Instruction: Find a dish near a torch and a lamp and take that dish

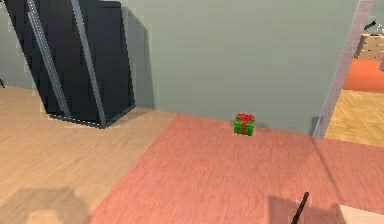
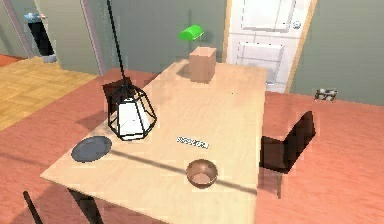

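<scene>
Just beside the lamp (image 2: 130, 112), toward the near corner of the table (image 2: 235, 110), lies a flat grey-blue dish (image 2: 91, 149), round and shallow with a dull, smooth face. I judge it the thing to take, though a brown bowl (image 2: 203, 173) on the lamp's other side, deeper and wood-coloured, could also answer. Between the lamp and that bowl lies a small pale flat object (image 2: 192, 142); whether it is the torch cannot be told. The lamp is a black wire cage round a white shade, with a thin dark stem rising from its top. Beyond the lamp stands a plain cardboard-brown box (image 2: 204, 65). The table is pale, smooth wood. The dish looks stiff, light and probably ceramic, so breakable and slippery. Lying flat, it offers little but its rim, and I would take it at the edge facing away from the lamp, clear of the cage. Whether the fingers are spread or pressed together cannot be told.
</scene>
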### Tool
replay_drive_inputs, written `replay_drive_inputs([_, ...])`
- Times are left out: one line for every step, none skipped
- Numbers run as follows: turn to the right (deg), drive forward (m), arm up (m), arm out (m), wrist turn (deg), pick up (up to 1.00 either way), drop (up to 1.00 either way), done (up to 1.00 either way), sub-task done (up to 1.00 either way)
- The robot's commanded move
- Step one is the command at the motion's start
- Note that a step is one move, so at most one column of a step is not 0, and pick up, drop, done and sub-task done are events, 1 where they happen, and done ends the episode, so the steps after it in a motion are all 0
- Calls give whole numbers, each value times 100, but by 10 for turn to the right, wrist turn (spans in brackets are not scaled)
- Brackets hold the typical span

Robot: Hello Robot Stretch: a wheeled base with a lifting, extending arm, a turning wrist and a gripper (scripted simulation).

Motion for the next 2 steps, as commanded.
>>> replay_drive_inputs([0, 0, 50, 0, 0, 0, 0, 0, 0])
replay_drive_inputs([0, 0, 30, 0, 0, 0, 0, 0, 0])
